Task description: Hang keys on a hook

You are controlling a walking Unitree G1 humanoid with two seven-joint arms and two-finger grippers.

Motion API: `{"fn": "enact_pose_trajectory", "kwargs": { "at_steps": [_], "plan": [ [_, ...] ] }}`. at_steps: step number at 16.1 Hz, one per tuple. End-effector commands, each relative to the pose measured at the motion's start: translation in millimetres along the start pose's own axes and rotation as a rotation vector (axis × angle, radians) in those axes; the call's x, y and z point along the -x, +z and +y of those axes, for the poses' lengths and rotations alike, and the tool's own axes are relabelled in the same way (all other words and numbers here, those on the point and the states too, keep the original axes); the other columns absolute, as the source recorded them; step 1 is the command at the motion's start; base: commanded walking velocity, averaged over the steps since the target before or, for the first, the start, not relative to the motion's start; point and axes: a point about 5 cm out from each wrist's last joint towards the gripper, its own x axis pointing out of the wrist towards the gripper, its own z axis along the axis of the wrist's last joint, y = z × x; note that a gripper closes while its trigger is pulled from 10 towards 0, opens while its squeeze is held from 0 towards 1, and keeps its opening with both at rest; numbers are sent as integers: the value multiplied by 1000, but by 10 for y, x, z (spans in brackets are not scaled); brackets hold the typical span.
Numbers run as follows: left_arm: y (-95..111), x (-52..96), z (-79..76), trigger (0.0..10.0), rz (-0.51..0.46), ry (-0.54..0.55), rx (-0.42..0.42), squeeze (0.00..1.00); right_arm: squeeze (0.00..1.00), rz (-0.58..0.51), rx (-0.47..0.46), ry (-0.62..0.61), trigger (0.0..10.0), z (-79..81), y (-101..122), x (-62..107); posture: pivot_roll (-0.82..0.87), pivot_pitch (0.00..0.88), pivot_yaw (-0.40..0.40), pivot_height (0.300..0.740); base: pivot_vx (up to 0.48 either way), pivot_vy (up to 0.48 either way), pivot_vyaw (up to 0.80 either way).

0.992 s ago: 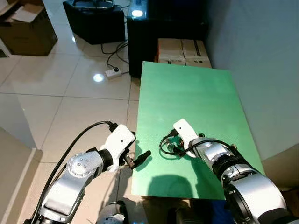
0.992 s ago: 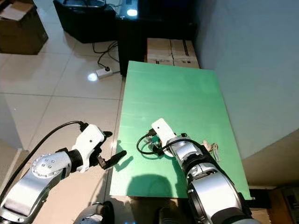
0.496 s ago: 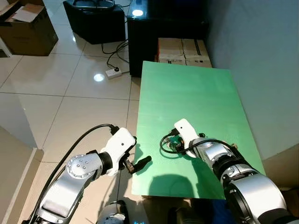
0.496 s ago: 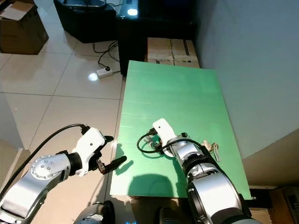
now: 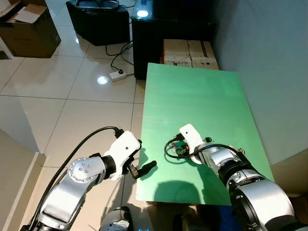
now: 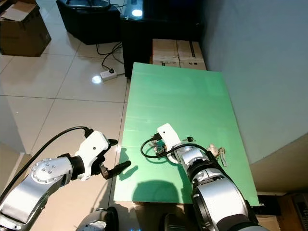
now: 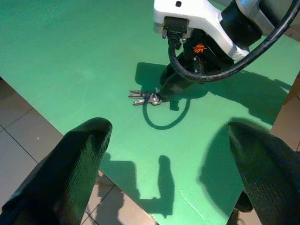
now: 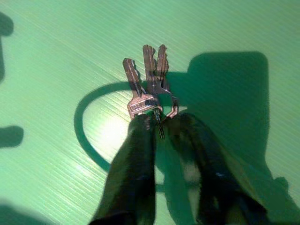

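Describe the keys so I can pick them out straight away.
On the green board, near its front edge, the right gripper rests its fingertips on the keys: three small metal keys fanned on a ring, the one metal cluster on that board.

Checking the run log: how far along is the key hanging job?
Early stage. Done: the right gripper has reached the keys on the green table, fingers at the key ring. In hand: closing on them; the keys lie flat on the surface, not lifted. Left: lift, carry and hang on a hook. The left gripper hovers open at the table's left edge.
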Motion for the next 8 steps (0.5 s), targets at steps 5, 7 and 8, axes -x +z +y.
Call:
{"fn": "enact_pose_trajectory", "kwargs": {
  "at_steps": [5,7,8],
  "plan": [
    [29,-9,-8,10000,4,-19,-21,0,0,1,-102,42,0,-19,-27,18,13,166,-37,740,0,0,0],
    [32,-12,-13,10000,3,-15,-22,0,0,-21,-148,57,0,-22,-12,23,12,165,-40,740,0,0,0],
    [35,-15,-12,10000,2,-13,-22,0,0,-33,-164,65,0,-28,-3,28,11,167,-40,740,0,0,0]
  ]
}}
